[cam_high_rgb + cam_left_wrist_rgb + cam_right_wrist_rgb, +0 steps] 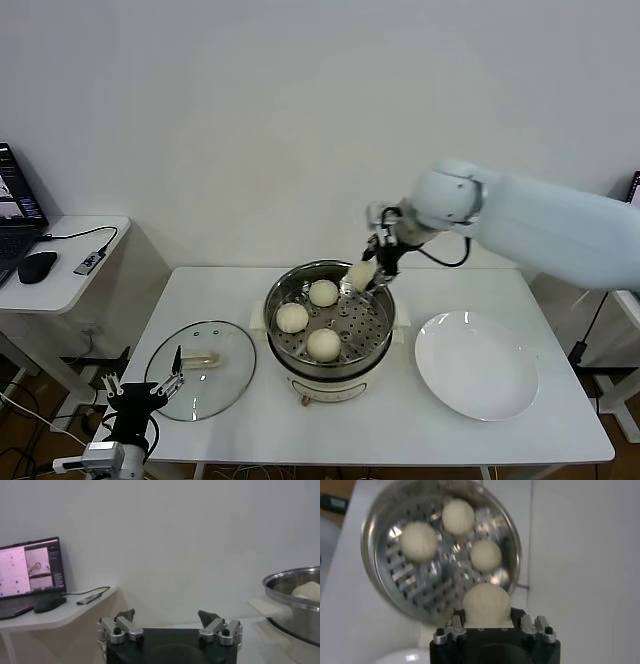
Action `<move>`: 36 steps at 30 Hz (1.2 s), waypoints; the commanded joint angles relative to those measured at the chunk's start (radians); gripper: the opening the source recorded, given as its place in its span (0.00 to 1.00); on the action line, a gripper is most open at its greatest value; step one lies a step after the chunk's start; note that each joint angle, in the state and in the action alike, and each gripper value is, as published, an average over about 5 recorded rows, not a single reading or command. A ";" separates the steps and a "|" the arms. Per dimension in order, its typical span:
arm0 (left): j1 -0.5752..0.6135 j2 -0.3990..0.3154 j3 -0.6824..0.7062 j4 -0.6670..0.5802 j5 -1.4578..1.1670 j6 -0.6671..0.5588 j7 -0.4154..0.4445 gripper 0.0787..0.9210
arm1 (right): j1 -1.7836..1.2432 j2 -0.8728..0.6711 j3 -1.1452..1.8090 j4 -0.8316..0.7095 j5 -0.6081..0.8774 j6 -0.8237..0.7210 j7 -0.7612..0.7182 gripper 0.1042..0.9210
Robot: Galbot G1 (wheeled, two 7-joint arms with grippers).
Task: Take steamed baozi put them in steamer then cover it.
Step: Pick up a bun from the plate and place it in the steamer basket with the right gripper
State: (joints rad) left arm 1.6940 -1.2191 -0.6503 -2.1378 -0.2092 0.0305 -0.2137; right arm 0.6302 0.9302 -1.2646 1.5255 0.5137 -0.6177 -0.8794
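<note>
Over steamer's back-right rim, right gripper hanging, fingers clamped tight on fourth baozi. Three other baozi already sitting on perforated tray inside. Cover lying flat on table left of steamer. Left gripper parked by table's front-left corner, fingers spread wide, holding nothing. White plate right of steamer.

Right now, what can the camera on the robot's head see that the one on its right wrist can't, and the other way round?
Only the head view shows the glass cover lying on the table, the whole white plate, the open left gripper beside the table, and the side desk with laptop. Only the right wrist view looks straight down into the steamer's perforated tray. Both show the steamer, three baozi inside, and the right gripper holding the fourth baozi.
</note>
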 commanded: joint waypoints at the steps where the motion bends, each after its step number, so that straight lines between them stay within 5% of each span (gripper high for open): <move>1: -0.001 -0.002 0.000 -0.003 -0.003 -0.001 -0.001 0.88 | -0.018 0.143 -0.087 -0.026 0.104 -0.107 0.081 0.57; 25: -0.009 0.002 0.009 0.012 -0.008 -0.005 -0.003 0.88 | -0.111 0.120 -0.095 -0.080 -0.025 -0.106 0.072 0.57; 36: -0.026 0.006 0.012 0.019 -0.008 0.001 -0.002 0.88 | -0.027 -0.006 -0.019 0.023 -0.014 -0.082 0.015 0.86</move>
State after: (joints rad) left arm 1.6699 -1.2145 -0.6384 -2.1218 -0.2176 0.0300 -0.2165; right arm 0.5578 1.0005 -1.3221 1.4876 0.5073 -0.7152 -0.8297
